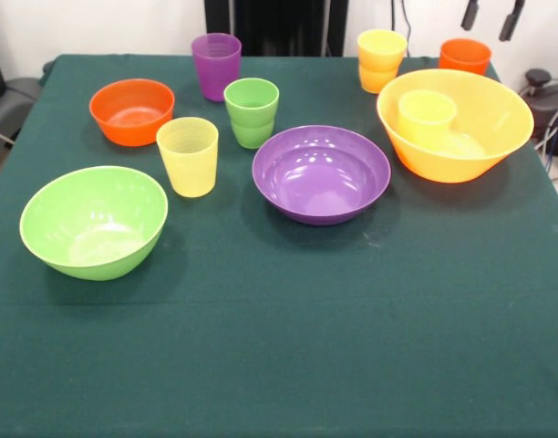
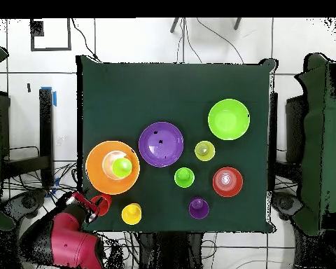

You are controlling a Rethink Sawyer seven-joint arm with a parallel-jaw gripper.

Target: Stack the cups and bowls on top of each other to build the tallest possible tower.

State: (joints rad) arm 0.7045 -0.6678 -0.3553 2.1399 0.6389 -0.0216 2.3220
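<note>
The largest yellow-orange bowl (image 1: 470, 151) (image 2: 97, 171) stands at the right with a pale yellow cup (image 1: 427, 117) (image 2: 121, 167) upright inside it. A purple bowl (image 1: 321, 173) (image 2: 161, 143), a lime green bowl (image 1: 94, 222) (image 2: 229, 119) and a small orange bowl (image 1: 131, 111) (image 2: 227, 181) sit apart on the cloth. Standing alone are a purple cup (image 1: 216, 66) (image 2: 198, 207), a lime green cup (image 1: 252, 111) (image 2: 184, 177), a ribbed yellow cup (image 1: 188, 155) (image 2: 204, 150), a yellow-orange cup (image 1: 381, 60) (image 2: 131, 214) and an orange cup (image 1: 465, 57) (image 2: 102, 204). My gripper (image 1: 490, 16) (image 2: 90, 204) hangs open and empty just above the orange cup.
The dark green tablecloth (image 1: 288, 347) (image 2: 178, 84) covers the whole table. Cables (image 1: 552, 109) and a black stand lie off the table's right edge in the front view. The red arm (image 2: 69, 242) reaches in over the table corner by the orange cup.
</note>
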